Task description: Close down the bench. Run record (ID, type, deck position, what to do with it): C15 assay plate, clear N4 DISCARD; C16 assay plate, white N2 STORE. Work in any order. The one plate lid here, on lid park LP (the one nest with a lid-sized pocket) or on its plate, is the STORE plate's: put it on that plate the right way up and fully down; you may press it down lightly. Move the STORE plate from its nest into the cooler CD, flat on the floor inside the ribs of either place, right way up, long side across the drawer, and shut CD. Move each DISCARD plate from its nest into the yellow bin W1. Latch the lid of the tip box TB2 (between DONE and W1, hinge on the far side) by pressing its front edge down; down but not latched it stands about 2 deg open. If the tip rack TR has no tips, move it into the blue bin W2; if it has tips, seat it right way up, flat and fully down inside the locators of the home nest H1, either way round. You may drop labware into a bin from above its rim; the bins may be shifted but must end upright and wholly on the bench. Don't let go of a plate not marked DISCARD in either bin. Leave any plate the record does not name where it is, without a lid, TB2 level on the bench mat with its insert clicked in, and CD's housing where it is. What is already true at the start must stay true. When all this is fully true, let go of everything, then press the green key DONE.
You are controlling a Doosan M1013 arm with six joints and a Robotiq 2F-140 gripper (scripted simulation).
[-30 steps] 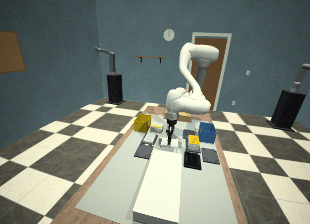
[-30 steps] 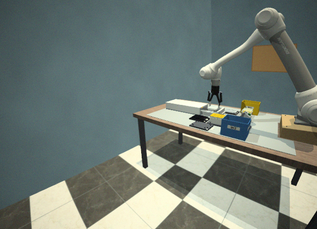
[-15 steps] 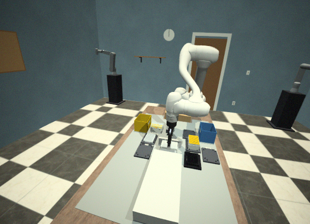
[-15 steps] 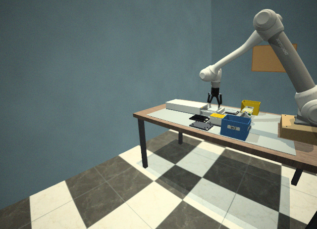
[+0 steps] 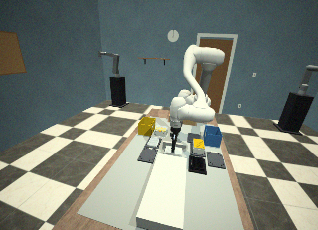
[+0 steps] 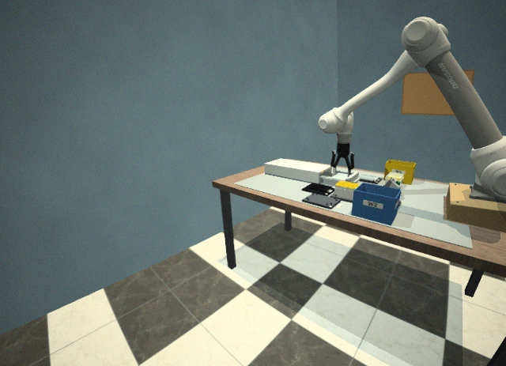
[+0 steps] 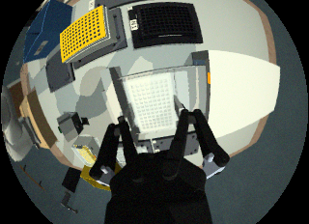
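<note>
My gripper (image 5: 173, 146) is shut on the white assay plate (image 7: 151, 104) across its short width and points straight down. The plate sits low inside the open drawer of the cooler CD; I cannot tell if it rests on the floor. In the wrist view the plate's long side runs across the drawer, between my fingers. The gripper also shows over the drawer in the side view (image 6: 342, 163). A clear plate (image 5: 153, 141) lies in a nest to the left. The tip rack (image 5: 198, 144) with a yellow top stands to the right.
The cooler's long white housing (image 5: 164, 189) lies in front of the drawer. The yellow bin W1 (image 5: 146, 125) and tip box TB2 (image 5: 161, 131) are far left, the blue bin W2 (image 5: 212, 135) far right. A black pocketed nest (image 5: 197, 164) and dark empty nests (image 5: 147, 155) (image 5: 215, 159) flank the cooler.
</note>
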